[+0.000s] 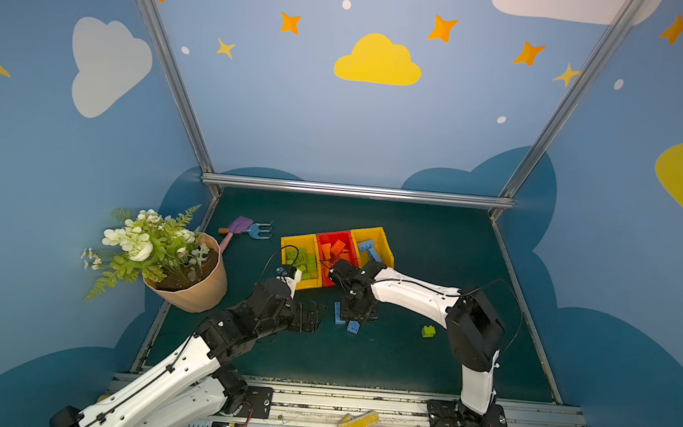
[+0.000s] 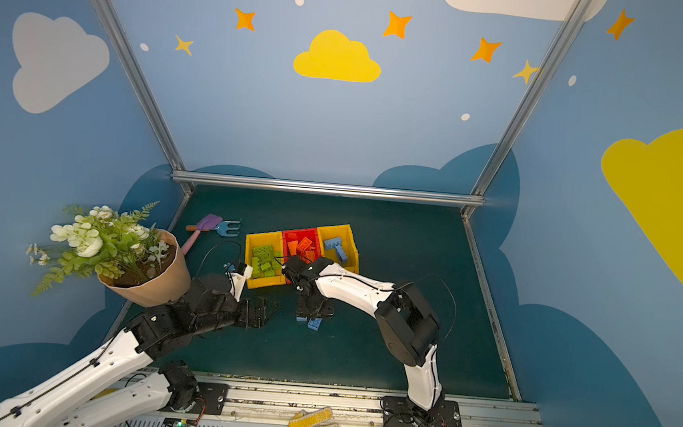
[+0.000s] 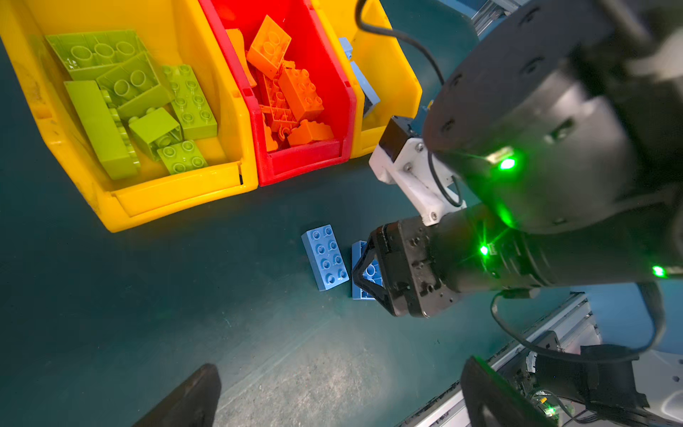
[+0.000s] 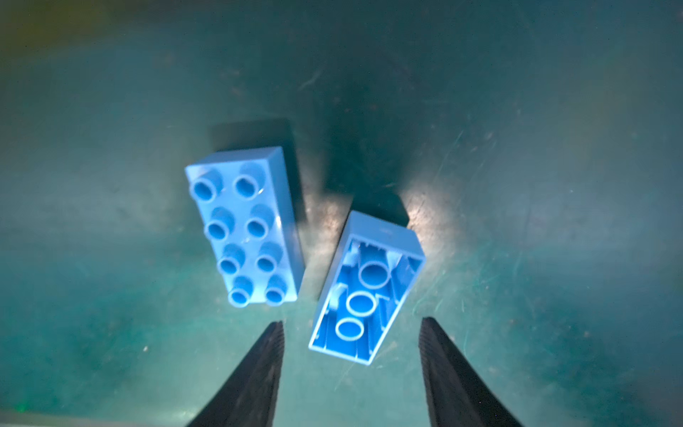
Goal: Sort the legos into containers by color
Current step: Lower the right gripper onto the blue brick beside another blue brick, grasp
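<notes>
Three bins are joined in a row on the mat [image 1: 433,238].
- Left yellow bin [image 3: 177,199]: a heap of green bricks [image 3: 140,85]. Several are flipped so the hollow undersides show, others are studs-up.
- Red bin [image 3: 303,162]: orange bricks [image 3: 299,92] in a jumble, tilted against each other.
- Right yellow bin [image 3: 388,74]: a few blue bricks [image 2: 335,247]. The wrist views mostly hide them.

Loose on the mat in front of the bins:
- Studs-up blue brick [image 4: 244,229]: a long one with two rows of four studs, lying flat.
- Upside-down blue brick [image 4: 366,288]: just beside the first and angled away from it, not touching. Its hollow side faces up, showing three round tubes.
- Green brick [image 1: 428,331]: small, alone, well apart to the right.

The right gripper [image 4: 351,321] points down at the mat. Its fingers stand either side of the upside-down blue brick's near end, with a gap on both sides, so it is not pinching.

The left gripper [image 3: 340,366] has its jaws spread wide. It is held high over the mat in front of the left yellow bin, near the two blue bricks.
</notes>
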### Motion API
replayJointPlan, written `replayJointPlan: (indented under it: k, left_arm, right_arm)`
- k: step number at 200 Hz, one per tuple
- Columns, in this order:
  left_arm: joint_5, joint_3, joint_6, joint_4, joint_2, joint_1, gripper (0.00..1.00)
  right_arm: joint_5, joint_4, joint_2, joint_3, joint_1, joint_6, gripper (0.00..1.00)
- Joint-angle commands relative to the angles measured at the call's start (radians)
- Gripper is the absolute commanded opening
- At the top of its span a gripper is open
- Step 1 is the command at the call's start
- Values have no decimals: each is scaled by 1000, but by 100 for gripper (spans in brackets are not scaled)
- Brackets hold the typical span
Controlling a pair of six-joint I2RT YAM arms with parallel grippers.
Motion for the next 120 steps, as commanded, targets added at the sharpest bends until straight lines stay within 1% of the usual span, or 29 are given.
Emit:
replayJointPlan:
  k: [1, 42, 76, 108, 120]
  left_arm:
    - [-17, 17, -5, -30, -22, -2, 100]
    - [-22, 22, 0, -35, -24, -1, 100]
    - [-25, 22, 1, -36, -22, -1, 100]
    - [-28, 23, 4, -38, -26, -1, 100]
    - [-28, 22, 8, -35, -24, -1, 100]
  right_arm:
    - [18, -6, 15, 18, -9, 13, 54]
    - [19, -2, 37, 5, -21, 15, 53]
    - [-6, 15, 70, 1, -34, 16, 53]
    - [-49, 61, 83, -33, -49, 19, 47]
    - [-62, 75, 71, -47, -53, 23, 41]
